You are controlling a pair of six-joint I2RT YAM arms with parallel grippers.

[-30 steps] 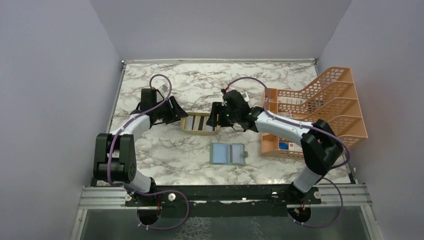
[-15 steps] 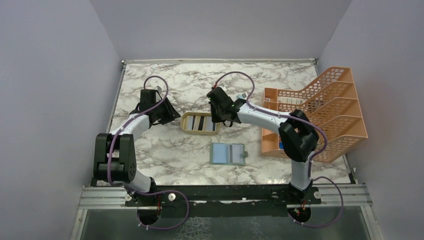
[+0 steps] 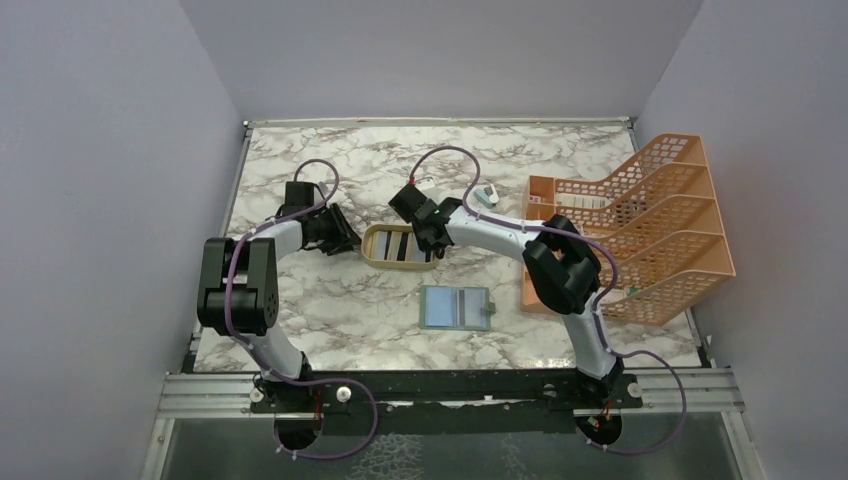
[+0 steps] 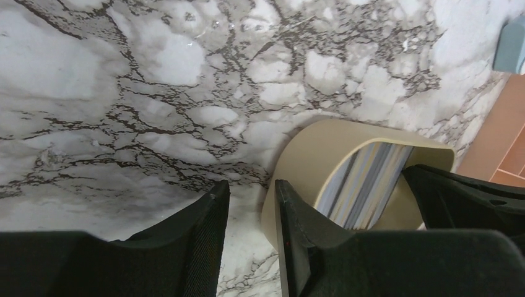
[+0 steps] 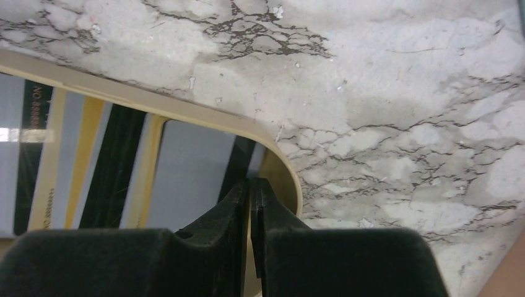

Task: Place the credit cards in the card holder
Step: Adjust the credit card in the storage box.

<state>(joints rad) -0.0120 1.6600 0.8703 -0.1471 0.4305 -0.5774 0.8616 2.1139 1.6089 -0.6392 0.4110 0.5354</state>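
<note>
Cards (image 3: 400,246) are all in the tan dish (image 3: 400,266), mid-table, lying flat side by side: pale grey, tan and black stripes. None in the wallet (image 3: 456,307), which lies open and flat on the table (image 3: 300,310) at 5 o'clock from the dish, apart from it.

Left hand (image 4: 251,185) is low at the dish's 9 o'clock end. Its jaws are part open with a narrow gap, marble shows between them, and one finger (image 4: 297,235) is up against the end wall of the dish (image 4: 309,154). Nothing is gripped.

Right hand (image 5: 251,185) is at the dish's 3 o'clock end, tips just inside the rim (image 5: 186,108) over the cards (image 5: 186,167). Its jaws are pinched to a hairline slit; can't tell whether a card edge is caught in it.

Orange rack (image 3: 640,225) stands along the 3 o'clock side of the table.
</note>
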